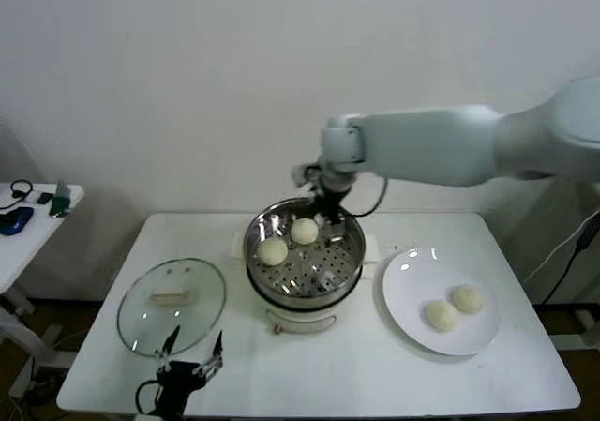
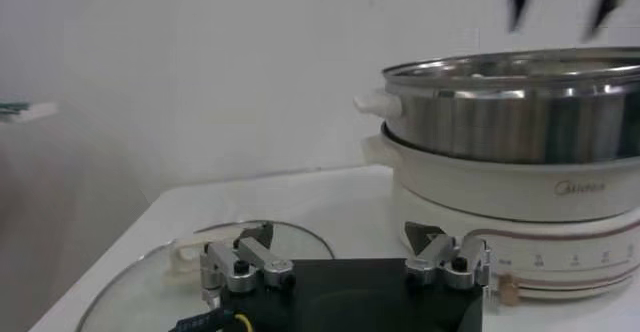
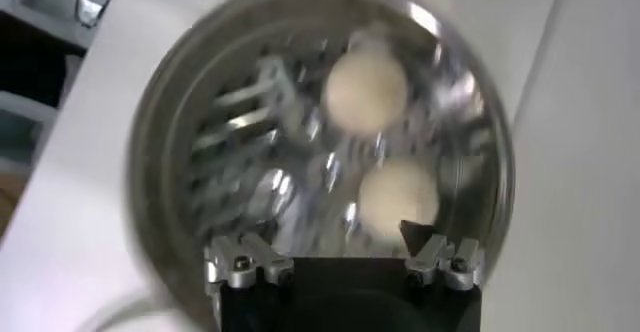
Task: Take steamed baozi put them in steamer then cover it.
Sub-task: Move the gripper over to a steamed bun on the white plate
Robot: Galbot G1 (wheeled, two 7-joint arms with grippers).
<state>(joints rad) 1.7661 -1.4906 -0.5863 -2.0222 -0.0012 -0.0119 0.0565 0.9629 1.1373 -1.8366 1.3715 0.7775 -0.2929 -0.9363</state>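
Round shiny steel steamer basket on a cream-white electric pot base, standing mid-table on the white table. Inside, on the perforated floor, two small smooth cream-white steamed baozi, close together toward the rear-left of the basket (both also plain in the right wrist view). Right end effector poised over the rear rim of the steamer, just beside the farther bun, jaws spread wide and holding nothing; from its wrist camera, fingertips parted above the basket, nearer bun right below them. Flat white round plate to the right of the steamer, carrying two more cream-white baozi side by side, nearly touching. Round clear glass cover with metal rim and cream-white handle lying flat on the table left of the steamer, apart from it. Left end effector low at the near table edge, just in front of the cover, jaws wide open and empty; in its wrist view, fingers hovering over the lid, steamer beyond. Small side table at far left with dark clutter, too small to identify.
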